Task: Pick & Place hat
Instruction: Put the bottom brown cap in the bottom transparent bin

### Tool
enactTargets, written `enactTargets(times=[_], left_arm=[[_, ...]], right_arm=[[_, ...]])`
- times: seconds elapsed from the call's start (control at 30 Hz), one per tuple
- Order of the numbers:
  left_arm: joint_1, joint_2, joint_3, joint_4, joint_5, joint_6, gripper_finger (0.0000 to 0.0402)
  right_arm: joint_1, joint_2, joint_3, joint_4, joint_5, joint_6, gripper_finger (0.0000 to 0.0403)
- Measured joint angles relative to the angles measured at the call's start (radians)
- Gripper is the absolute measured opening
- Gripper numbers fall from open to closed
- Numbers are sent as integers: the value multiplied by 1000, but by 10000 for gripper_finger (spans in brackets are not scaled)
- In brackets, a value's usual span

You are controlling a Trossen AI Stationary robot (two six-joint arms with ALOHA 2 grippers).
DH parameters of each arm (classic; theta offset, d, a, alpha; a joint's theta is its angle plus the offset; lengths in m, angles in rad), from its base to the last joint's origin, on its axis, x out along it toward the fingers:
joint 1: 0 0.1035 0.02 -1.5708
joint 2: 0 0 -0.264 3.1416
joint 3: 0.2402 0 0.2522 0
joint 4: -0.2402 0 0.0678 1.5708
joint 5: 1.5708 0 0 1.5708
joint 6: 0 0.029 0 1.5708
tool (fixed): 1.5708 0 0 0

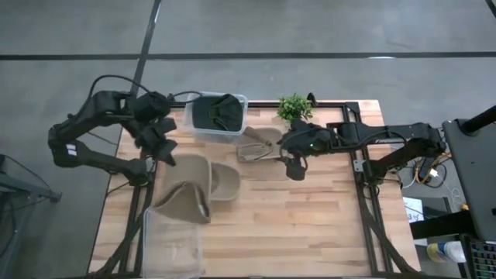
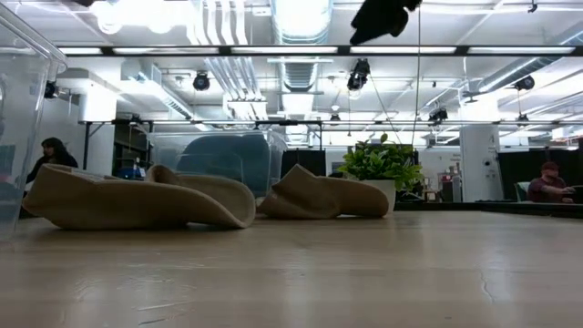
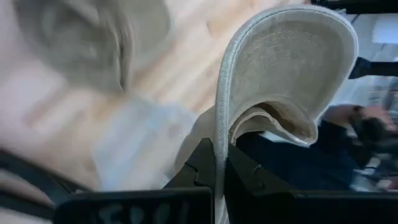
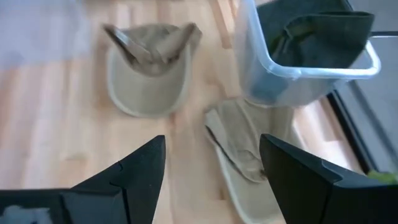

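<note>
left claw [image 3: 217,180] is pinched tight on the brim of a tan hat [image 3: 292,68], probably to carry it to a bin, while the right claw [image 4: 211,168] hangs open above another hat [image 4: 239,149] lying on the counter [image 1: 310,209] by the clear bin [image 1: 219,115] of dark hats

No text, label or number is readable anywhere.

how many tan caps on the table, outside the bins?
2. One tan fabric cap lies mid-table beside the left pincer, which is clamping a third cap's brim. The other lies beside the dark-hat bin. More may be hidden.
</note>
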Motion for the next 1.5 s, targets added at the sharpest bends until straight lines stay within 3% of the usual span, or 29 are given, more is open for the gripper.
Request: enactTargets(times=[0.27, 0.53, 0.7, 0.97, 1.5], left_arm=[[-131, -59, -68, -3, 28, -409, 7], [-338, -74, -230, -2, 20, -655, 7], [-447, -63, -318, 46, 68, -812, 7], [-489, -20, -388, 246, 15, -823, 7], [-501, -8, -426, 232, 19, -891, 24]], right_arm=[[-1, 53, -20, 4, 32, -33, 256], [0, 97, -40, 5, 32, -72, 256], [-1, 115, -49, 3, 32, -106, 256], [-1, 137, -49, 4, 32, -109, 256], [0, 142, -57, 3, 31, -108, 256]])
